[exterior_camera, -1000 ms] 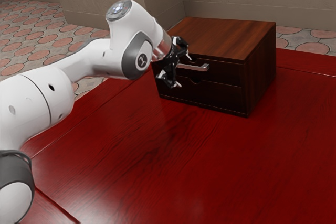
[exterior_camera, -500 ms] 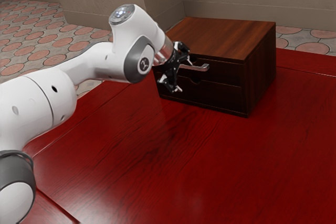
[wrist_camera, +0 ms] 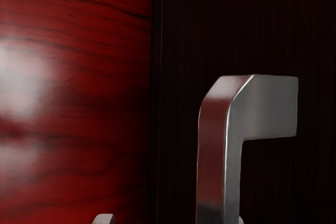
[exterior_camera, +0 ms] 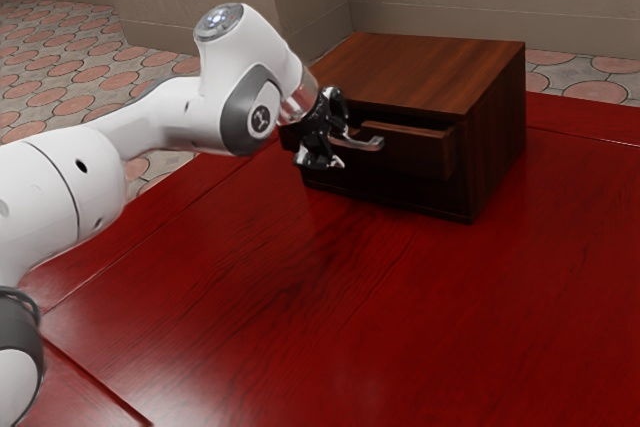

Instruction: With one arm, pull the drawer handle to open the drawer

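Side view and view from my hand, taken during the pull. My tool (exterior_camera: 322, 137) is closed on the metal drawer handle (exterior_camera: 364, 140), its black fingers clasping the bar from above and below near the end towards the exterior view's left. My white arm (exterior_camera: 150, 137) reaches in from that same side. The handle belongs to the upper drawer (exterior_camera: 415, 152) of a small dark wooden cabinet (exterior_camera: 440, 67), which sits on the red wooden counter (exterior_camera: 350, 287). This drawer stands a little way out of the cabinet, and the lower drawer (exterior_camera: 400, 185) beneath it sits flush. From my hand, the bent end of the handle (wrist_camera: 236, 145) appears close up against the dark drawer front (wrist_camera: 252, 24), with the counter (wrist_camera: 73, 77) beside it. I judge the handle to be rigid, smooth and somewhat slippery, so the hold is best kept on the straight bar, clear of the bend. The drawer should slide along its runners with moderate resistance. The pull should run straight out along those runners. A skewed pull could bind the drawer or drag the light cabinet across the polished counter.
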